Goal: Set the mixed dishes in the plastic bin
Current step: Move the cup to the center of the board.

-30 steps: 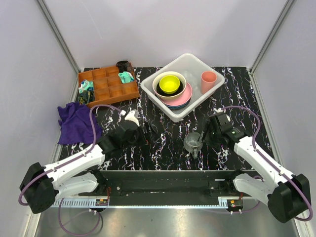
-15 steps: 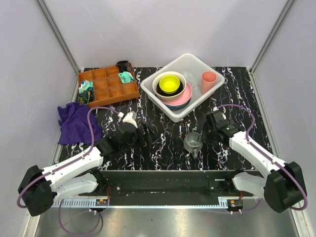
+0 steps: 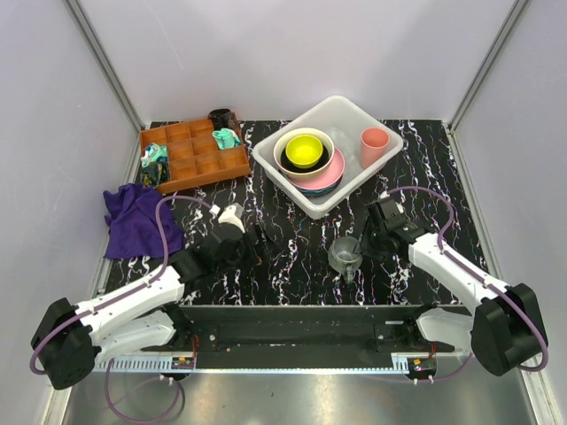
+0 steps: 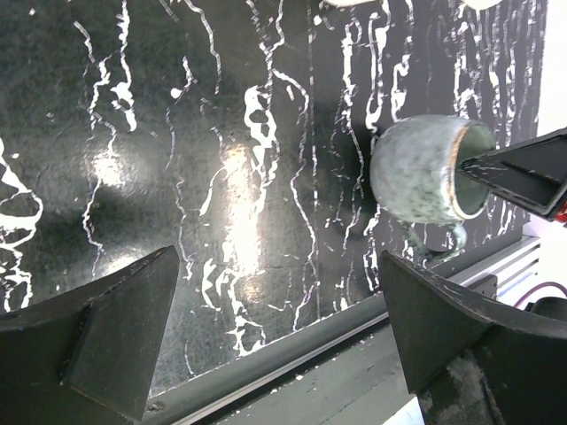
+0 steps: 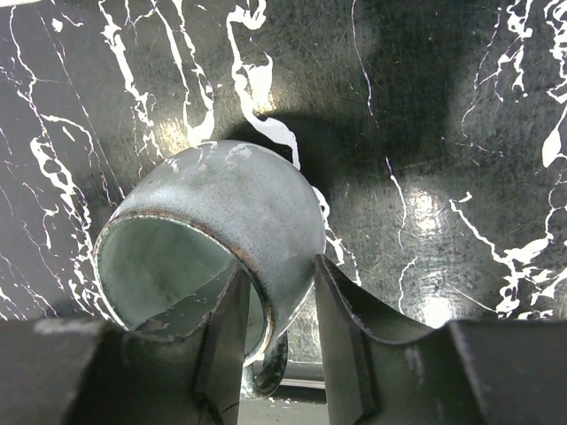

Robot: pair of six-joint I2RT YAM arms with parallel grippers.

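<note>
The grey mug stands on the black marbled table near the front edge, its handle toward the rail. My right gripper is part open around its wall: one finger sits inside the rim, the other is outside. To the mug's left, my left gripper hangs wide open over bare table, holding nothing. The plastic bin at the back holds a cream bowl with a yellow bowl in it, stacked on a black saucer, a pink plate and a blue plate. A pink cup stands beside the stack.
A brown wooden compartment tray with small items sits at the back left. A purple cloth lies at the left edge. The table's metal front rail runs just below the left gripper and close to the mug.
The right gripper's fingers have partly closed around the mug's wall. The left arm has barely moved, still open.
</note>
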